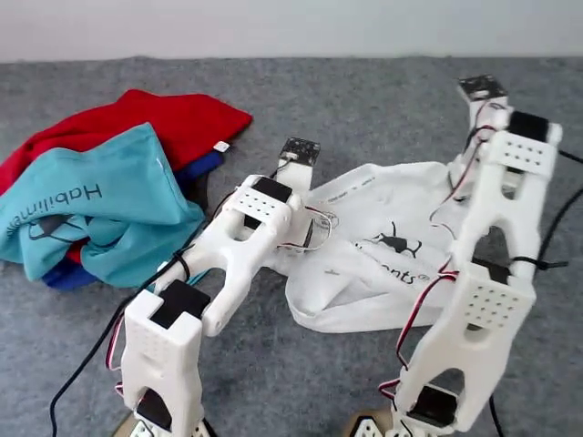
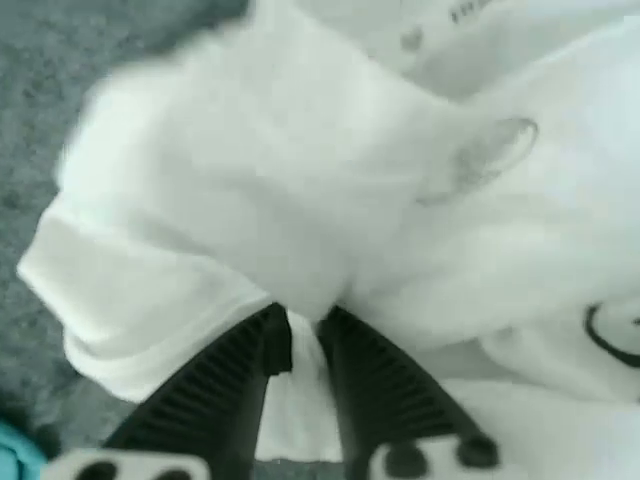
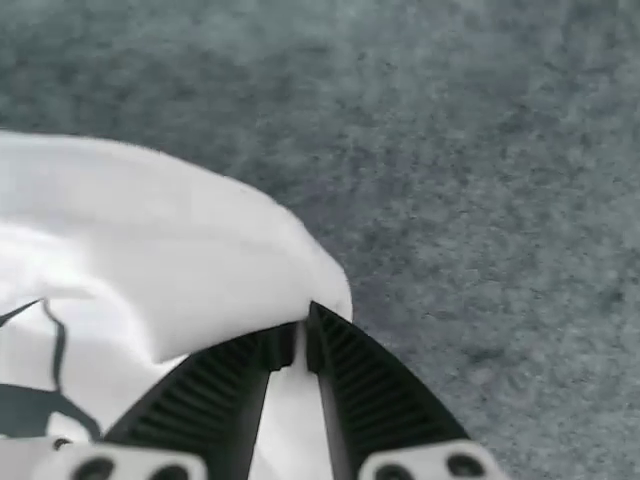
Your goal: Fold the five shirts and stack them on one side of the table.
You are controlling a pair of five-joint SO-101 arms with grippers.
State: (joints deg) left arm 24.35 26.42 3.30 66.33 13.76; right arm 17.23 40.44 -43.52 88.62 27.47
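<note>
White shirt (image 1: 357,289) edges tight in left pincer (image 2: 303,325) and right pincer (image 3: 301,338), grey table surface (image 3: 480,150) beyond.

White shirt (image 1: 346,300) lies crumpled near a teal, red, blue shirt heap (image 1: 118,200).

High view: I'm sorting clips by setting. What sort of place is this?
Probably a robotics lab tabletop for laundry folding: grey carpeted table, left gripper and right gripper each shut on a white shirt, and a heap of coloured shirts.
</note>
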